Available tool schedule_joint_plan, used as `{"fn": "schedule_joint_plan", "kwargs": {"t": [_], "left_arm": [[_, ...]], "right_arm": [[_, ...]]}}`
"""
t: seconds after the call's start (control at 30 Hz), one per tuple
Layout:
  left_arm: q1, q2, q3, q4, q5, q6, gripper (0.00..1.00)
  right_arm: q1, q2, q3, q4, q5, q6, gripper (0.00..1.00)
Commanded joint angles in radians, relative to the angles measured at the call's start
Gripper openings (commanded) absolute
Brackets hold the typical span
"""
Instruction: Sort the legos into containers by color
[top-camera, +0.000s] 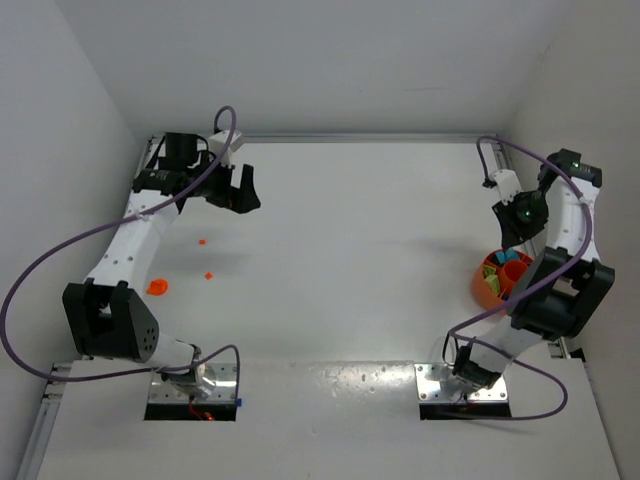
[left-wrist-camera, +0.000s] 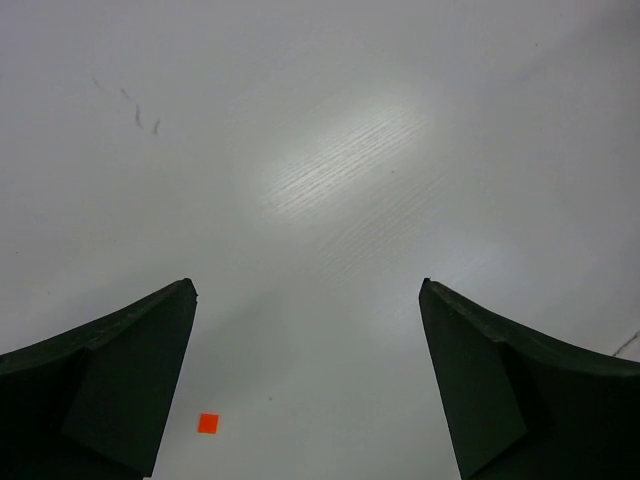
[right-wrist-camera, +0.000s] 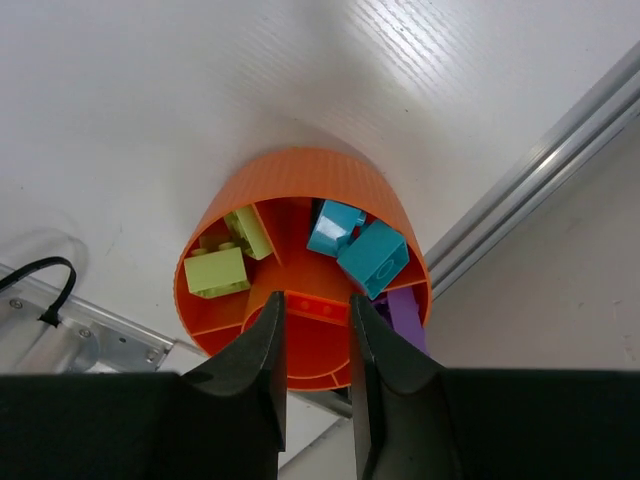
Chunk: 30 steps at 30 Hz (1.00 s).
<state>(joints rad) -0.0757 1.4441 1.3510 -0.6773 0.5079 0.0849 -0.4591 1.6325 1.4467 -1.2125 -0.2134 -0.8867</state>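
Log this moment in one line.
left gripper: open, above bare table | right gripper: above round orange plastic bowl | bowl holds: lime bricks, cyan bricks, purple brick

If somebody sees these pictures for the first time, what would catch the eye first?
The orange bowl at the right edge of the table stands out most: the right wrist view shows lime green bricks, cyan bricks and a purple brick in its ring compartments. On the left side, the left gripper hangs wide open above the white table, with a small orange square mark on its surface.
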Motion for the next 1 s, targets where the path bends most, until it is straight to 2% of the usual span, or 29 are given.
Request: {"fn": "schedule_joint_plan", "kwargs": {"t": [0.0,0.17,0.33,0.6,0.7,0.97], "left_arm": [[0.008,-0.011,-0.026,0.047,-0.017,0.013,1.0],[-0.001,-0.021,-0.039,0.047,-0.029,0.026,1.0],[-0.039,-0.022,0.011,-0.007,-0.144,-0.007,1.0],[-0.049,-0.002,0.132,-0.071,-0.14,-0.042,1.0],[-0.058,0.05,0.181,-0.139,-0.137,-0.033,1.0],[-0.058,0.041,0.148,-0.139,-0.167,-0.014,1.0]], "right_arm": [[-0.019,-0.002,0.076,-0.053,-0.026,-0.055,0.04],[-0.058,-0.037,0.04,-0.056,0.019,-0.035,0.04],[-0.09,-0.079,-0.019,-0.047,0.049,0.003,0.02],[-0.131,-0.163,-0.144,-0.028,0.04,0.046,0.02],[-0.141,-0.195,-0.187,-0.028,0.04,0.046,0.02],[-0.162,-0.185,-0.235,0.04,0.04,0.074,0.02]]}}
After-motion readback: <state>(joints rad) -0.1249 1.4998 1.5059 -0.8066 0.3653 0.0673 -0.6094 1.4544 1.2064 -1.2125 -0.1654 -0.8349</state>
